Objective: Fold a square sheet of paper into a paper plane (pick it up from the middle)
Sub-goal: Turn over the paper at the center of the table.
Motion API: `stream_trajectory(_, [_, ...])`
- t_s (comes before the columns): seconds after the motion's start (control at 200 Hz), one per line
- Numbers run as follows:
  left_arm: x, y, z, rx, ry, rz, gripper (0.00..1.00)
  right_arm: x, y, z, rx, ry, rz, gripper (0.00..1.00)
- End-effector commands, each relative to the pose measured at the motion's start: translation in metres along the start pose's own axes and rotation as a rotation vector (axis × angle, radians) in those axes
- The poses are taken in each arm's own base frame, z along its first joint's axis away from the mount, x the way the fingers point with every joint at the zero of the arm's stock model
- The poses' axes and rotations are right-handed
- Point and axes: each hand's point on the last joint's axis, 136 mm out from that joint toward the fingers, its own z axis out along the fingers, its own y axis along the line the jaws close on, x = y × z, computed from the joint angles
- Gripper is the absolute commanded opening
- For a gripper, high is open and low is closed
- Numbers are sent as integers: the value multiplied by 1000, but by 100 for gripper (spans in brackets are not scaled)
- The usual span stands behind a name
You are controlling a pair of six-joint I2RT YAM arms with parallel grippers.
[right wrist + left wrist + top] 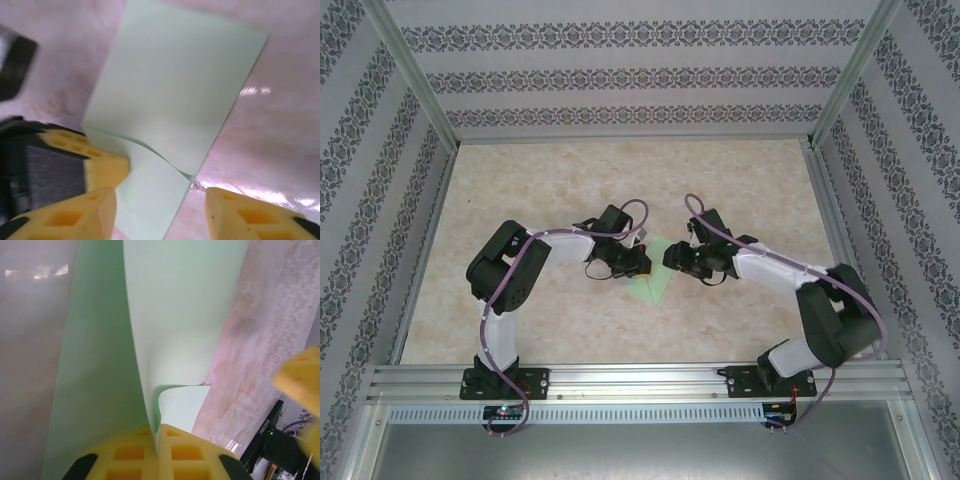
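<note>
**Student:** Where is the square sheet of paper (656, 288)?

**Tutor:** Top view: it lies on the pale marbled worktop (570, 180), about mid-width. It sits between the wrists of the left arm (535, 250) and the right arm (790, 275), with one corner toward the bases.

**Student:** What state are the left fingers (127, 455) in?

**Tutor:** Clenched on the sheet. Left wrist view: the two yellow fingers meet at the bottom of the frame with a thin fold of paper pinched between them. From there the sheet bends along a curved ridge running away from them, darker green on its left and lighter on its right. A small flap curls just above the fingers. Bare worktop shows to the right of the paper.

**Student:** And the right fingers (75, 215)?

**Tutor:** Released. Right wrist view: they stand well apart at the lower edge, one at each side. A corner of the sheet lies between them on the worktop, gripped by neither. The left-hand one overlaps the paper's edge, but whether it touches cannot be told.

**Student:** What is the yellow block just above that finger?

**Tutor:** A finger of the left arm, on its black mount. It meets the sheet where a crease runs across the paper toward the sheet's right edge.

**Student:** Is the sheet marked?

**Tutor:** No, it is plain pale green.
</note>
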Motion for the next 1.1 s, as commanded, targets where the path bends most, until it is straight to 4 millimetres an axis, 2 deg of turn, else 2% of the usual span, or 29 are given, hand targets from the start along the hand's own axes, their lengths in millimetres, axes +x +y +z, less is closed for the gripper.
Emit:
stream_trajectory(0.0, [-10,-20,-9,-5,-40,99,0,-8,-21,-22,92,-86,13,61])
stream_trajectory(0.085, [-11,-26,-23,-50,-57,138,0,-16,-29,-39,129,-151,19,68])
stream_trajectory(0.165, [-11,-29,-42,-121,-78,179,0,-24,-38,-56,175,-220,33,79])
stream_trajectory(0.295, [-14,-29,-84,-308,-142,244,0,-38,-47,-83,211,-324,59,89])
stream_trajectory(0.495, [-26,-23,-157,-648,-279,336,0,-51,-51,-108,185,-435,116,91])
stream_trajectory(0.649, [-43,-13,-205,-975,-402,377,0,-48,-54,-111,177,-428,112,91])
stream_trajectory(0.724, [-54,-8,-218,-1139,-445,406,0,-44,-58,-111,196,-412,111,92])
stream_trajectory(0.829, [-66,3,-215,-1322,-436,443,0,-41,-66,-114,219,-408,117,92])
stream_trajectory(0.979, [-80,19,-186,-1481,-404,508,0,-41,-76,-117,241,-423,129,93])
stream_trajectory(1.094, [-79,28,-160,-1519,-370,542,0,-41,-83,-119,257,-418,135,93])
